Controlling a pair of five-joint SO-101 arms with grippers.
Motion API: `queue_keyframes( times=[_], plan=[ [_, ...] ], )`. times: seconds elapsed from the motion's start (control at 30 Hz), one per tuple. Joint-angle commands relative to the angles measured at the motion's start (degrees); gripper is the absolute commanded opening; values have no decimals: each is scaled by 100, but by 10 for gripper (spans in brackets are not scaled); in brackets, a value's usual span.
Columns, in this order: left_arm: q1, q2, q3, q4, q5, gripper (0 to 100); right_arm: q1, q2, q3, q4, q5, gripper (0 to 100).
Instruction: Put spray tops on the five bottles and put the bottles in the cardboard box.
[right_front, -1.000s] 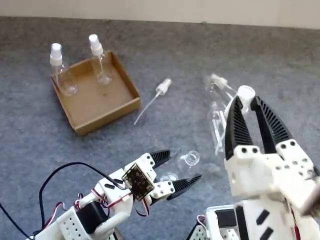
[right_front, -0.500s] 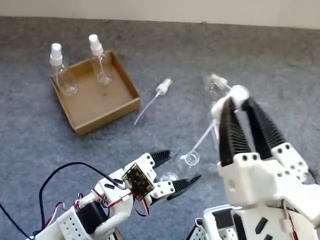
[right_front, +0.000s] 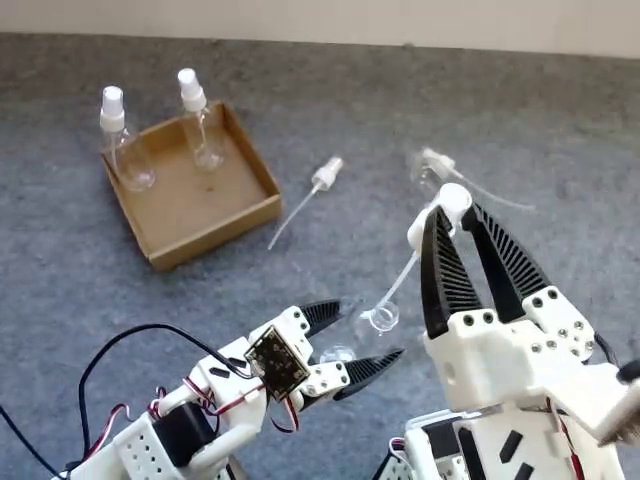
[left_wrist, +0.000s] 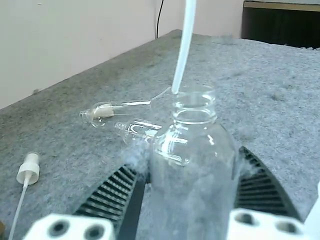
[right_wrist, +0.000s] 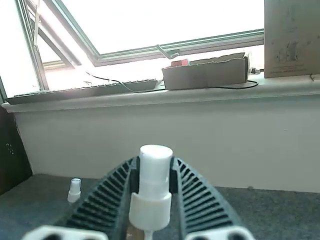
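Spray top (right_wrist: 150, 192) pinched between right fingers (right_wrist: 107, 192); tube (left_wrist: 182, 45) at bottle (left_wrist: 192, 165) mouth.

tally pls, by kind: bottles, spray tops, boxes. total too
Bottles: 5: left boxed bottle, right boxed bottle, held bottle in left gripper, two uncapped lying bottles
Spray tops: 5: two on bottles, two loose spray tops, held spray top in right gripper
Cardboard box: 1
Total: 11

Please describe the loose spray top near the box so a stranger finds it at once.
Find the cardboard box on the grey carpet. Just beside it, toward the table's middle, lies a white spray top with its thin tube bare. Unlike the tops in the box, it sits on no bottle.
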Motion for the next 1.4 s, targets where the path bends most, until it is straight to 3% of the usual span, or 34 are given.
queue_keyframes(
  times=[0.0, 1.37],
  plan=[
    [84, -92, 101, -9, 9, 154, -75, -4, -40, -189, 158, 7],
    [40, -92, 110, 202, 9, 154, -101, -13, -48, -224, 149, 7]
  ],
)
